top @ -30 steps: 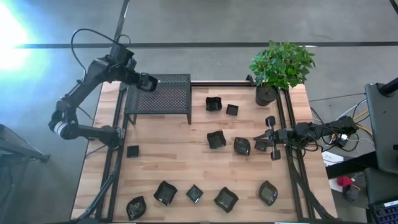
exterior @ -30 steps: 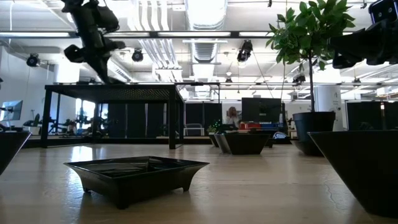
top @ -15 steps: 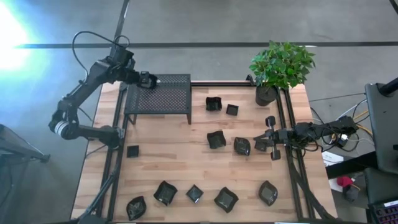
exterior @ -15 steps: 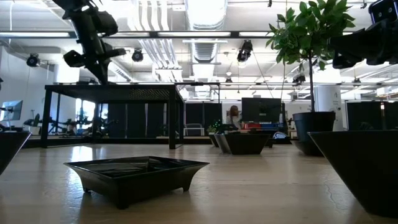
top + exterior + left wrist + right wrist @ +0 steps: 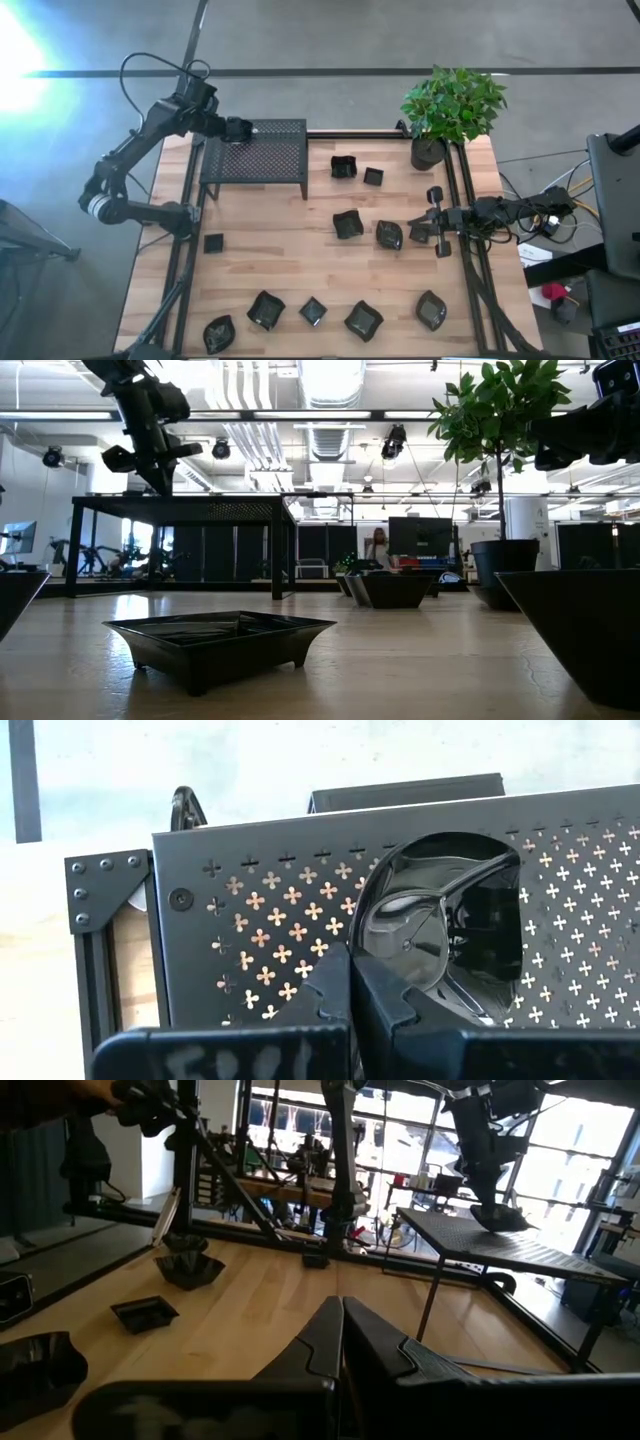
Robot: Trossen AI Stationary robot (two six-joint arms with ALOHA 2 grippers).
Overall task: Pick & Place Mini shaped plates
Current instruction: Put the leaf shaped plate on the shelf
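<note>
My left gripper (image 5: 240,129) hangs over the far left part of the black perforated stand (image 5: 268,158), shut on a glossy black rounded mini plate (image 5: 440,920). The same plate (image 5: 497,1215) shows low over the stand top in the right wrist view. Several more mini plates rest on their bases on the wooden table, among them a pair (image 5: 343,167) beside the stand, two (image 5: 348,224) in the middle and a row (image 5: 313,311) along the near edge. My right gripper (image 5: 428,226) waits shut and level at the right rail. My left gripper pinches the plate's rim (image 5: 368,952) between its two fingers, slanting down from the table's left. The plate is tilted, its hollow facing the wrist camera, close over the stand top. I cannot tell whether its lower edge touches the stand.
A potted plant (image 5: 452,108) stands at the far right corner. Black rails (image 5: 468,240) run along the table's left and right sides. One small square plate (image 5: 213,243) lies near the left rail. Bare wood (image 5: 280,250) lies between the stand and the near row.
</note>
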